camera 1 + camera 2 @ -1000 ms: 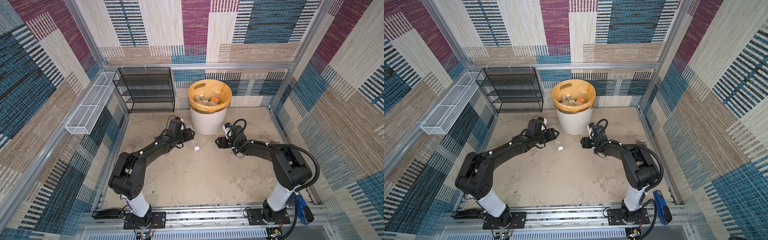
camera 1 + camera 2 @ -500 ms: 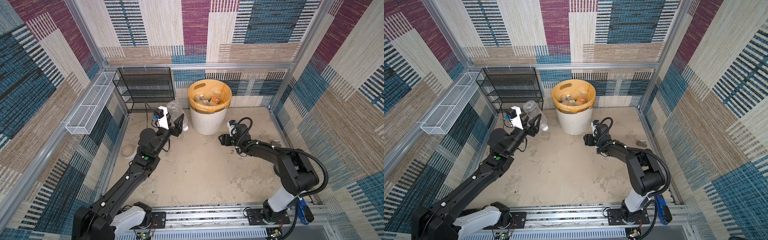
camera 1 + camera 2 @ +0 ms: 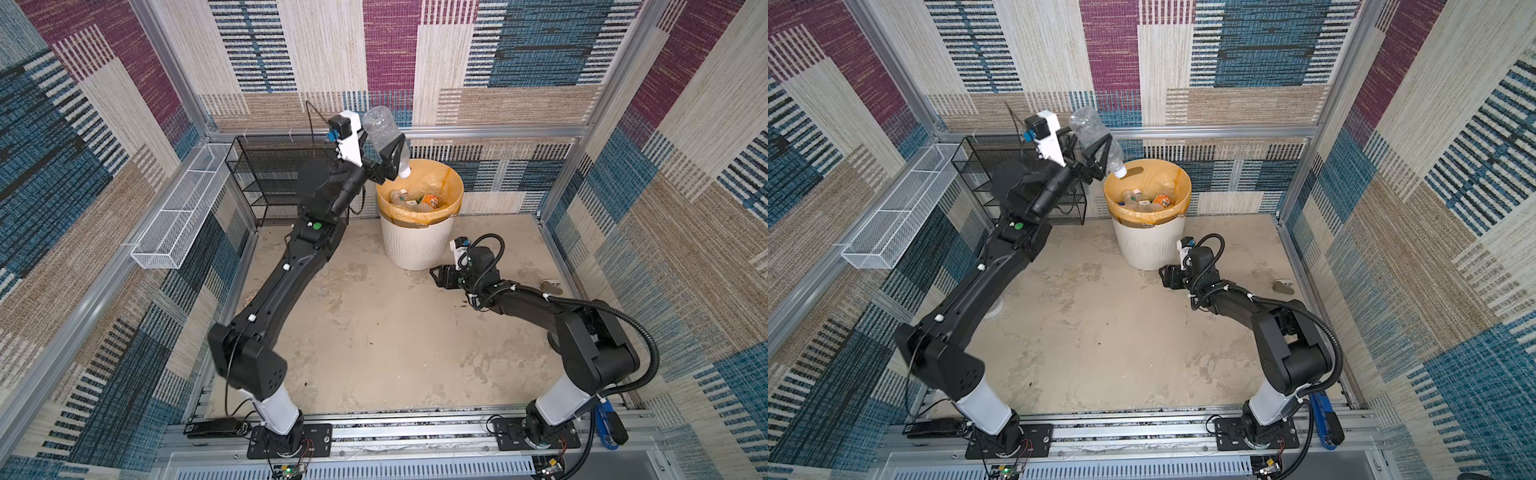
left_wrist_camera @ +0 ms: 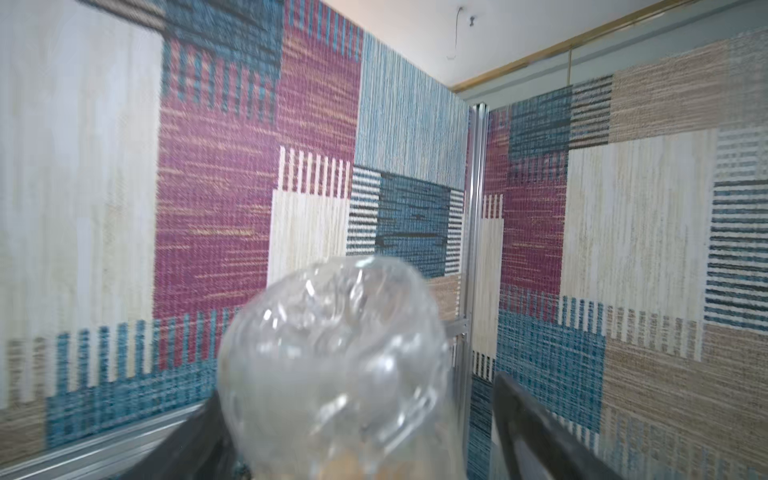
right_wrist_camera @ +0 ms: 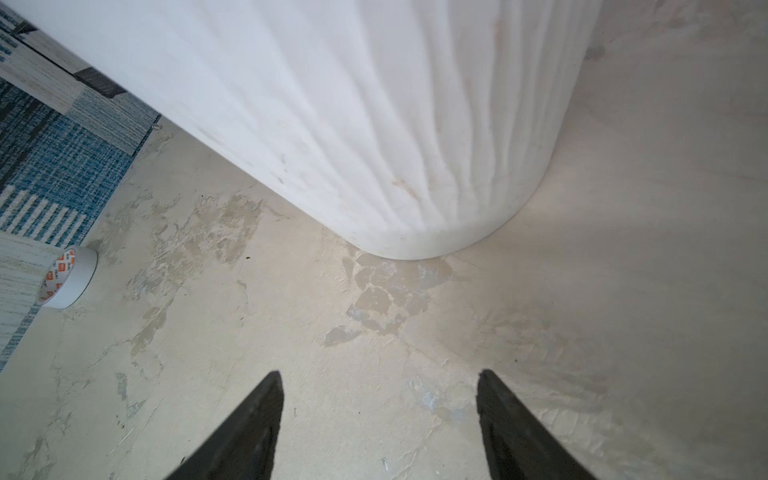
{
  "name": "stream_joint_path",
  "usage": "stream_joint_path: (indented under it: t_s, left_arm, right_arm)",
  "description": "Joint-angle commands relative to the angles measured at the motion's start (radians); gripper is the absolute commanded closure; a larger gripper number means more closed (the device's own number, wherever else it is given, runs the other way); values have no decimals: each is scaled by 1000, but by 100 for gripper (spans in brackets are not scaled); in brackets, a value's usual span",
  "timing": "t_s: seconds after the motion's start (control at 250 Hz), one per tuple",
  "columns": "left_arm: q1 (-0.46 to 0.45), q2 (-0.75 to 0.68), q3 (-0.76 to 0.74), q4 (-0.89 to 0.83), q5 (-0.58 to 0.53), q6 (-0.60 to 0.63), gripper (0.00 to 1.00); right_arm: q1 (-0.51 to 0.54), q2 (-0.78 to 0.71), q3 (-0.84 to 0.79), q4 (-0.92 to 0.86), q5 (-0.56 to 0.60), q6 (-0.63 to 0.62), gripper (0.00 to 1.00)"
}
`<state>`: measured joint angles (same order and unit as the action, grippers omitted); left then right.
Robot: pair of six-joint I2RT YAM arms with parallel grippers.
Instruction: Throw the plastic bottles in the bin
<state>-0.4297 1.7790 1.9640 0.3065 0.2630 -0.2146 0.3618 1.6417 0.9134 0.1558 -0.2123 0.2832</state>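
White bin (image 3: 415,245) with bottles (image 3: 417,200) inside

I find my left arm (image 3: 291,274) raised, left gripper (image 3: 381,141) closed around a bottle at upper centre; right gripper (image 3: 435,277) low, centre right, jaws parted.

— Where is the bin (image 3: 415,249)?
— Middle of the floor's (image 3: 374,340) far edge; rack (image 3: 270,178) left of it, in the far-left corner; bottles (image 3: 409,199) inside it; one bottle (image 3: 376,126) above its left rim.
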Motion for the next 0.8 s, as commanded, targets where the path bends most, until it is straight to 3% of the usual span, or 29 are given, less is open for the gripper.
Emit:
stream_joint_path:
  t_s: [0.0, 0.244, 0.516, 0.796]
  left_arm:
    - [5, 75, 136, -304, 76, -86, 1]
    - [59, -39, 3, -324, 34, -65, 1]
    - [179, -290, -405, -279, -56, -26, 1]
    - [366, -476, -877, -218, -198, -100, 3]
  right_arm:
    - [8, -38, -30, 33, 26, 7, 26]
    - [8, -46, -55, 27, 38, -1, 25]
    - [-1, -19, -10, 34, 71, -18, 24]
    - [-68, -44, -21, 47, 75, -16, 24]
